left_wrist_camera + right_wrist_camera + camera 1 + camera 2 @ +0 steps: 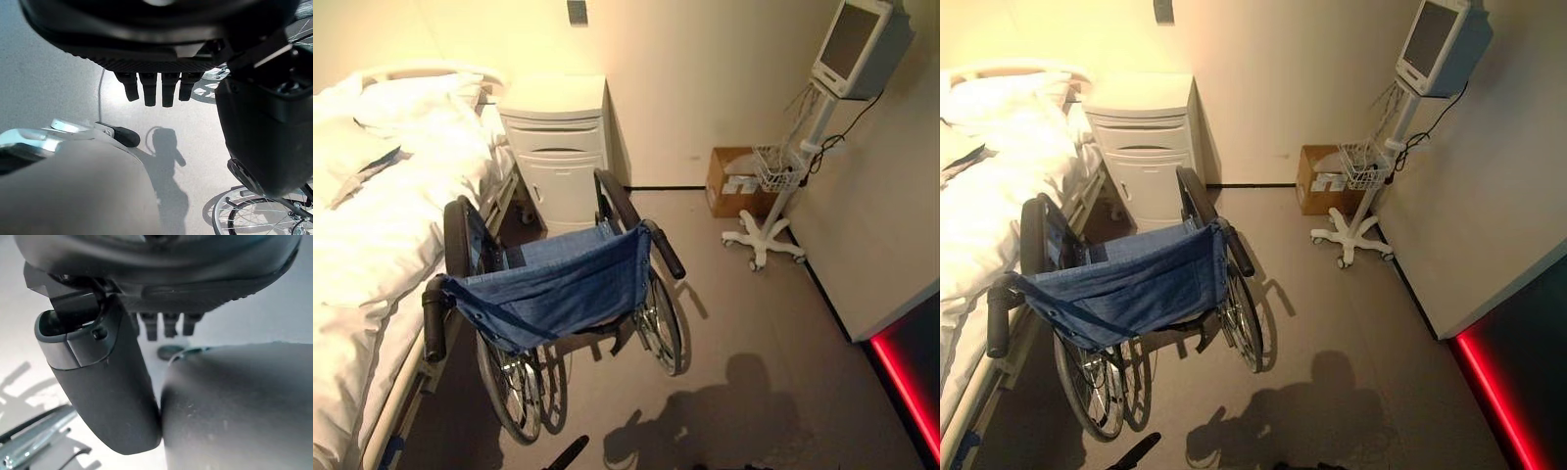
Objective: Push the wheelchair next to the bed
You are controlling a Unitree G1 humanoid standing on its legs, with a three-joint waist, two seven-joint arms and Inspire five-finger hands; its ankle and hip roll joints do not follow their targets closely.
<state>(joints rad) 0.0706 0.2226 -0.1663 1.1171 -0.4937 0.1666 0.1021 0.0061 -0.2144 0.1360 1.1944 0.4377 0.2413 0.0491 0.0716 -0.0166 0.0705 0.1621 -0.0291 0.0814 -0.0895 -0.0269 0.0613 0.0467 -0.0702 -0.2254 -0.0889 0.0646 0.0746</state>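
The wheelchair (558, 284) has a blue cloth back and black push handles (666, 250). It stands right beside the white bed (372, 225), with its left wheel close to the bed frame and its front towards the wall. My left hand (156, 88) hangs over the floor behind the chair, fingers relaxed and holding nothing. A wheel (254, 215) of the chair shows past it. My right hand (166, 325) hangs low too, with its fingers loose and empty, apart from the handles.
A white nightstand (556, 147) stands at the bed's head, straight ahead of the chair. A cardboard box (729, 181) and a monitor (857, 44) on a wheeled stand (762, 240) are in the far right corner. A red glowing strip (906, 382) runs along the right wall.
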